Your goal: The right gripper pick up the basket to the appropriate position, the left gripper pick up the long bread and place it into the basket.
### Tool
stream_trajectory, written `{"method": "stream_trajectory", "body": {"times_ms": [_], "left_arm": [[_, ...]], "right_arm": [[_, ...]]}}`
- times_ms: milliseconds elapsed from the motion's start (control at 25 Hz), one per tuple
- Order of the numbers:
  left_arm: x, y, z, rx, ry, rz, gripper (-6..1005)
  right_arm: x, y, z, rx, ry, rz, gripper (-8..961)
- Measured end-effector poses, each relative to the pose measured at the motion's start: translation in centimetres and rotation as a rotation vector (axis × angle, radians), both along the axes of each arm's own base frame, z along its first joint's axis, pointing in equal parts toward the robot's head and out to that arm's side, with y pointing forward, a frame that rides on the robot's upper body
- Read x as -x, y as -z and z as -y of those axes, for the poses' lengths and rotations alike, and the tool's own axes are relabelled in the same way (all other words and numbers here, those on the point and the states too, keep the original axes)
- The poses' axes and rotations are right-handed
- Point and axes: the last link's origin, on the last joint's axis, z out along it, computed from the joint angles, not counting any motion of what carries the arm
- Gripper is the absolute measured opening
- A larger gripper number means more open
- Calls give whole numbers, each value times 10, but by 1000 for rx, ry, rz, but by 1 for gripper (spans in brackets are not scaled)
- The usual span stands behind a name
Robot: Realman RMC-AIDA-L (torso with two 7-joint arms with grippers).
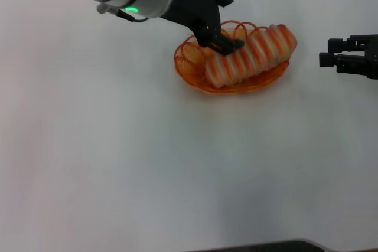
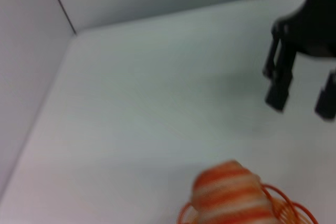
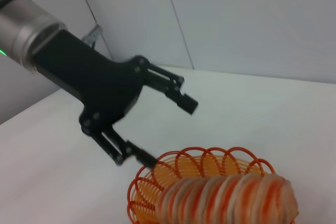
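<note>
Your left gripper (image 1: 227, 38) is spread wide and holding nothing, hanging just above the far left part of the basket (image 1: 192, 81). From the right wrist camera you can see that same claw (image 3: 168, 129) with one finger (image 3: 181, 98) lifted clear and the other finger (image 3: 137, 155) down by the looped rim, the jaws well apart. The long bread (image 1: 251, 55) lies in the basket, slanting from near left to far right, its far right end riding up over the rim. The left wrist camera catches only one striped end of the bread (image 2: 231, 192) and a bit of orange wire (image 2: 291, 208) beneath it. Your right gripper (image 1: 332, 52) sits off to the right, apart from the basket, over the white table (image 1: 147, 163). The left wrist camera shows its two fingers (image 2: 302, 95) pointing down with a clear gap between them, gripping nothing.
</note>
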Motion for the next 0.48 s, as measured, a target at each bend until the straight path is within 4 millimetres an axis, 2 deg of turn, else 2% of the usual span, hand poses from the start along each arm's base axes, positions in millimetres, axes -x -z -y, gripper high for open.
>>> {"method": "stream_trajectory", "body": {"times_ms": [160,240,360,480], "left_arm": [[7,-34,-3,-59,-88,203,864],[22,-55,-6,-84,-180,369,865],[61,-78,-1,-94,-337,628,866],[104,-85,15,-104,-455,809,862]], "right_arm": [[1,-2,0,-2,-6,-6,520],[2,-4,1,-11,-11,-17,520],[3,-7,0,-33,-26,-30,520],[4,-7,0,-48,-36,-40,520]]}}
